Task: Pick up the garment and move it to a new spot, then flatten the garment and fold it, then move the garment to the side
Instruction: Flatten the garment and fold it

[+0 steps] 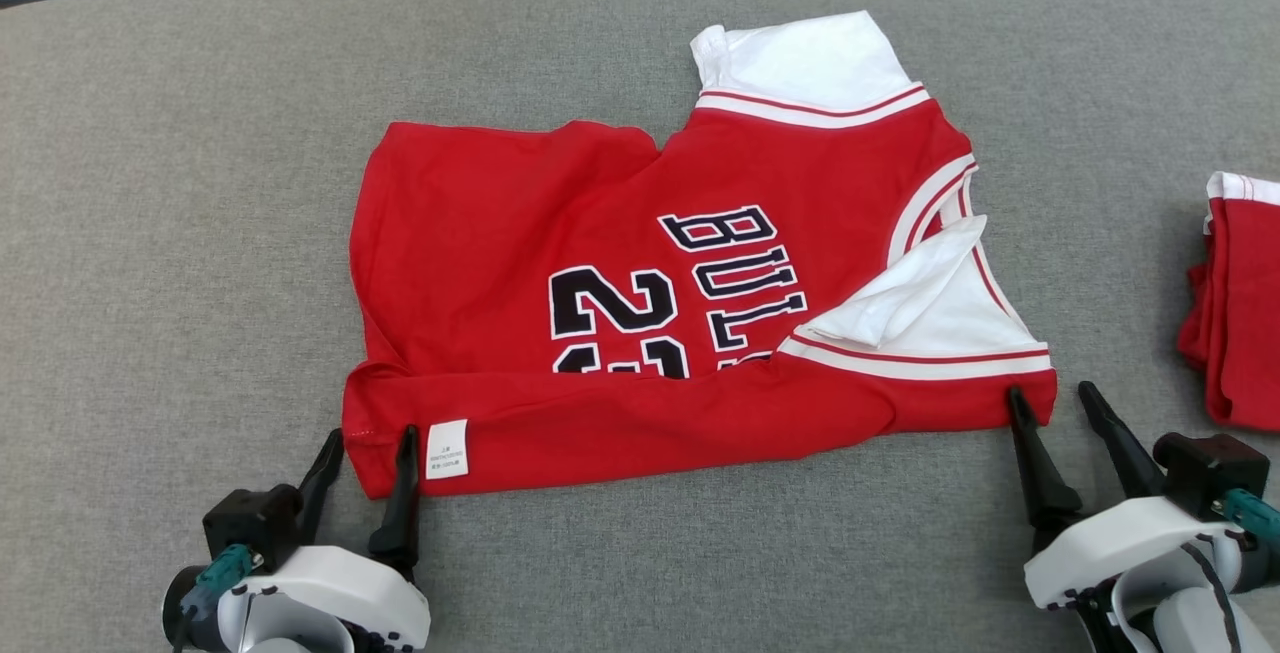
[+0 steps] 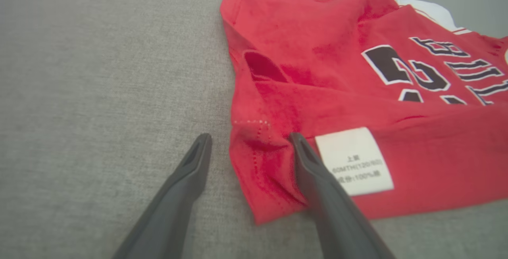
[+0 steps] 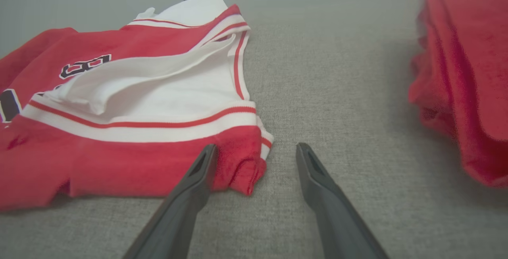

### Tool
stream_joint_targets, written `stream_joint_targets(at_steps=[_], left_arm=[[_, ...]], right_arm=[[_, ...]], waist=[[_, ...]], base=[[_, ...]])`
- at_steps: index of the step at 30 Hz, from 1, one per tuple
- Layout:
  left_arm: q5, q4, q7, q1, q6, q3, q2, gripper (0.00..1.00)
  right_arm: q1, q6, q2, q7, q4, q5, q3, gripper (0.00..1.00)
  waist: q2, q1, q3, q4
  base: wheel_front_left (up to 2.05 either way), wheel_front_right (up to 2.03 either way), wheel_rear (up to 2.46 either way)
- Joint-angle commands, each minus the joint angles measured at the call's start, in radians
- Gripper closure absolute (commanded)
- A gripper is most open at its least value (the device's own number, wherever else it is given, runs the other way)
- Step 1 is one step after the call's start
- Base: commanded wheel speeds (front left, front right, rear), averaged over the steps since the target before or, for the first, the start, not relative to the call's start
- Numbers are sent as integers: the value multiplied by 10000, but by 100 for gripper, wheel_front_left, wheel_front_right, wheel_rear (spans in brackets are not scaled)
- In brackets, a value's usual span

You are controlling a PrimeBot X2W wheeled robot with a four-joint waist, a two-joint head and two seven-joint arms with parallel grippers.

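Grey table: garment touches left gripper, right gripper

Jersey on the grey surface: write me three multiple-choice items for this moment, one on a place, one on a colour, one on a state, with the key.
1. Where on the jersey is the care label?
A. on the near folded edge, by the left gripper
B. on the far sleeve
C. at the middle of the chest

2. What colour are the sleeves?
A. black
B. white
C. grey

3. How do the left gripper and the right gripper stand?
A. both open
B. both shut on cloth
C. one open, one shut

Key:
1 A, the label lies right beside one finger of the left gripper.
2 B, both sleeves are white, with red stripes at the armhole trim.
3 A, each pair of fingers stands apart at a near corner of the jersey.
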Motion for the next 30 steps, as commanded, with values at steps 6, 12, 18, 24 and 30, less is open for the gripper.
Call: stream_joint_targets(at_steps=[6,12,18,24,30], left_arm=[[-674,643,314,-284,-371,123,-260,67],[-1083,673,716,-392,-683,59,-383,100],[-1287,-3,870,-162,-690,173,-216,100],[-1548,-1152,1333,573,-506,317,124,100],[-1739,-2399,2048,1533,-119,458,535,100]], right_arm=[[-536,3,-17,146,896,412,502,45],[-718,-2,-111,-9,1193,956,752,100],[-387,0,-273,-176,590,1500,800,100],[702,0,-488,-46,-721,1657,430,100],[2366,0,-146,719,-2362,1381,-137,100]], waist=[[0,0,104,-26],[0,0,92,-10],[0,0,-22,-10],[0,0,-310,1],[0,0,-639,-53]], base=[[0,0,0],[0,0,0],[0,0,0],[0,0,0],[0,0,0]])
